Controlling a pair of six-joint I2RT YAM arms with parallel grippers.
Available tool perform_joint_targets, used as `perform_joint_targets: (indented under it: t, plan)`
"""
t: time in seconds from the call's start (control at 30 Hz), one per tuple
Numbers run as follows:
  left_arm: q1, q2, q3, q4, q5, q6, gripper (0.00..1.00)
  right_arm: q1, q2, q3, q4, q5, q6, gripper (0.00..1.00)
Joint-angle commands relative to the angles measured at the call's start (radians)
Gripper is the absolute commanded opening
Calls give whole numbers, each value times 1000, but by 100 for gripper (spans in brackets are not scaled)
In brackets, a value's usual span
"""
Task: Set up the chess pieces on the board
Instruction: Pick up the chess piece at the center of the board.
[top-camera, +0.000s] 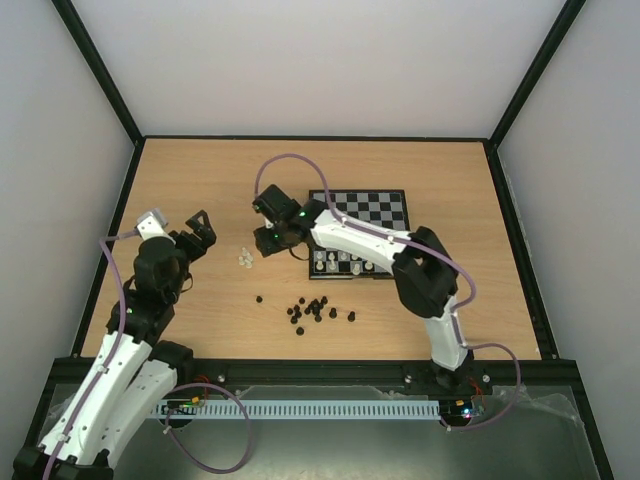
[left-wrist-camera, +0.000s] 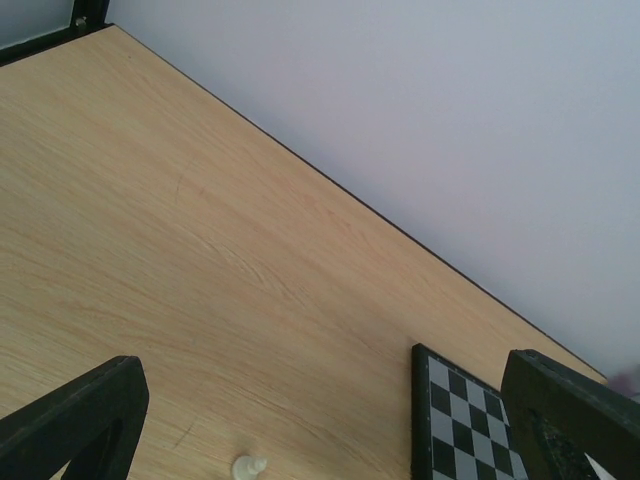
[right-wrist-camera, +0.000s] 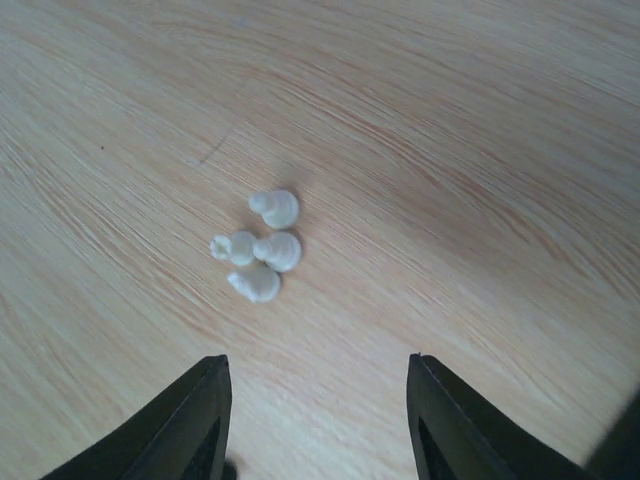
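Your right pincer (right-wrist-camera: 315, 365) stands partly open over the bare table (right-wrist-camera: 480, 150). Its two dark, wedge-shaped fingers (right-wrist-camera: 190, 425) are apart, with nothing between them and nothing touching them. Just ahead of the fingertips, a little to the left of the gap in the wrist view, four white chess pieces (right-wrist-camera: 258, 245) stand in a tight cluster. They are smooth, glossy cream plastic with rounded heads and small flared bases. They stand upright on their bases, touching or nearly touching one another. The surface beneath them is pale wood-grain laminate with long wavy streaks, and a short dark scratch shows beyond the cluster.

From above, the chessboard (top-camera: 365, 207) lies behind this pincer, back along its own arm. It is a flat square of black and grey-white checks with a thin dark border. More white pieces (top-camera: 345, 263) stand in a row along its near edge, partly hidden by the forearm. Small black pieces (top-camera: 315, 308) are scattered on the wood, off toward the arm bases.

Your left pincer (left-wrist-camera: 322, 362) is spread wide and holds nothing. One white piece (left-wrist-camera: 248, 467) lies ahead of it between the fingers, and a corner of the board sits close to one finger.
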Motion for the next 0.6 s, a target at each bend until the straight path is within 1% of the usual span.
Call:
perform_joint_targets:
  t: [0.0, 0.1, 0.2, 0.4, 0.57]
  plan:
    - [8, -5, 10, -12, -28, -7, 99, 33, 102, 118, -38, 3, -28, 46]
    - [8, -17, 10, -16, -31, -8, 99, 52, 151, 151, -47, 6, -35, 38]
    - [7, -41, 10, -22, -36, -10, 99, 73, 183, 173, -62, 22, -47, 34]
    - [8, -103, 5, -26, -39, -13, 100, 91, 218, 189, -64, 53, -49, 31]
    - [8, -105, 7, -28, -32, -11, 100, 104, 265, 250, -90, 69, -53, 27]
